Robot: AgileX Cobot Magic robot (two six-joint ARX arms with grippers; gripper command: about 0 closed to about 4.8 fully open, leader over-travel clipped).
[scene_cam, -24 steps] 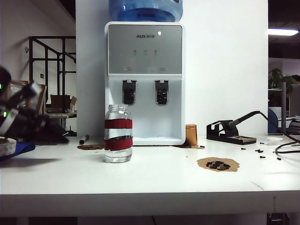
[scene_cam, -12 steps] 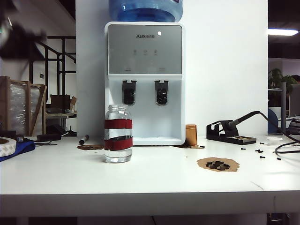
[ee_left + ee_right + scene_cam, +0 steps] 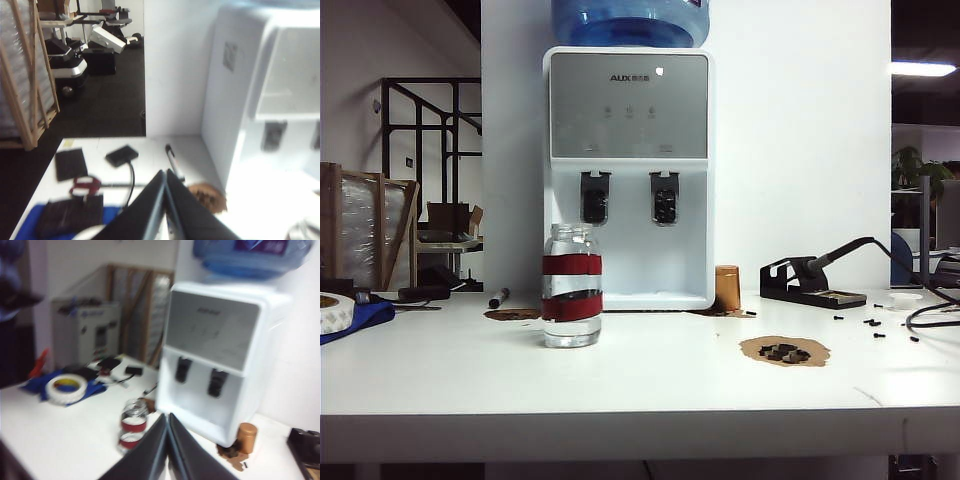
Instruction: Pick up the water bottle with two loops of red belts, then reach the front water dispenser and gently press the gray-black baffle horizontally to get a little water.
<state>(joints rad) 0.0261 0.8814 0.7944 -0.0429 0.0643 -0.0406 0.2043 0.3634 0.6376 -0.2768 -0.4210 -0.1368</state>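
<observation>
The white table (image 3: 620, 385) runs wide and mostly bare at its near edge. The water bottle (image 3: 571, 287) stands upright on it, left of centre and just in front of the water dispenser (image 3: 629, 170), with nothing touching it. To its right lies a brown patch with dark bits (image 3: 784, 350); a small copper cylinder (image 3: 727, 287) stands just beside the dispenser's base, and a soldering stand (image 3: 812, 281) sits further right. A tape roll (image 3: 334, 312) lies at the far left edge.

The left gripper (image 3: 165, 177) hangs over the table's left end with its fingers pressed together on nothing. The right gripper (image 3: 167, 421) hangs above the table before the bottle, likewise pressed together, empty.

The dispenser's silver panel reads "AUX". Below it the gray-black baffle (image 3: 595, 196) is the left of two levers. Behind are a white wall, a dark stair railing (image 3: 420, 140) and a lit ceiling lamp (image 3: 924, 68).
</observation>
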